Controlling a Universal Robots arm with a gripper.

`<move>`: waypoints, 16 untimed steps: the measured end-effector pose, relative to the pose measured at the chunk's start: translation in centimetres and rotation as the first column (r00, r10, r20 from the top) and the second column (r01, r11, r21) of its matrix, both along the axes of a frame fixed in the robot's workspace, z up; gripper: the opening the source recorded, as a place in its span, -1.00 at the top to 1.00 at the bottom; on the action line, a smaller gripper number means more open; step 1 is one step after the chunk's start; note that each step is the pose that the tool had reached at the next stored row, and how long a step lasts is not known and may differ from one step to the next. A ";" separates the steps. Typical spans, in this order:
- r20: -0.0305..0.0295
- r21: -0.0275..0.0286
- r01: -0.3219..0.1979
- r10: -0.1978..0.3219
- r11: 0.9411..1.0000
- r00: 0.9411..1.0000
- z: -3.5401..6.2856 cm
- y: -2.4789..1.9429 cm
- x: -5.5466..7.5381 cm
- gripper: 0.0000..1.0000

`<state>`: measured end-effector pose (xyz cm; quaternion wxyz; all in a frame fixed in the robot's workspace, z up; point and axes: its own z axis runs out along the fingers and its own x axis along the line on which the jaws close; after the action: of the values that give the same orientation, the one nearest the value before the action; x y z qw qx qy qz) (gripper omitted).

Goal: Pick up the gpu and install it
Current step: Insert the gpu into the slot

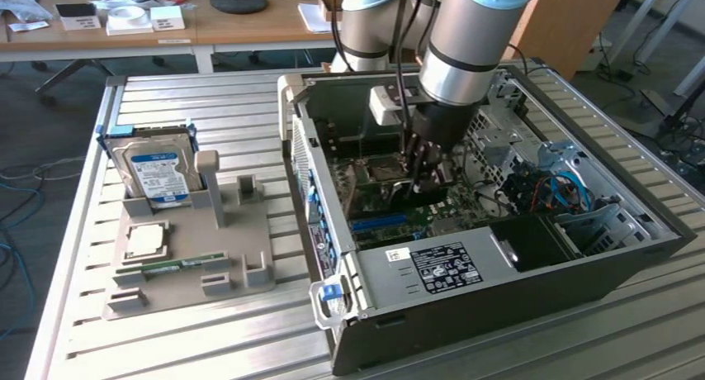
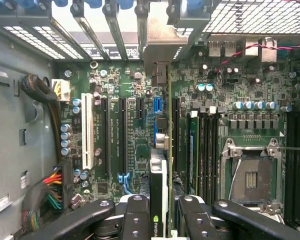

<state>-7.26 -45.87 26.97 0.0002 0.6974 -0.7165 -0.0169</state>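
Item: gpu, clamped edge-on between the fingers of my hand, inside the open computer case on the tabletop. Its long axis runs straight away from my hand toward the rear bracket openings, parallel to the black expansion slots on the motherboard beneath. I cannot tell whether it is seated. Markings: NVIDIA emblem on the card's edge by my fingers. The blue label on the hard drive is unreadable.
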 end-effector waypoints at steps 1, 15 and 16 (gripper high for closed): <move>0.000 0.000 0.000 0.000 1.000 1.000 -0.02 0.00 -0.1 0.47; 0.001 0.000 0.001 -0.001 1.000 1.000 -0.33 0.02 -1.0 0.47; 0.001 0.000 0.001 -0.001 1.000 1.000 -0.34 0.02 -1.0 0.47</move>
<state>-8.28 -45.85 26.63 -0.0005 0.6969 -0.7170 -0.0165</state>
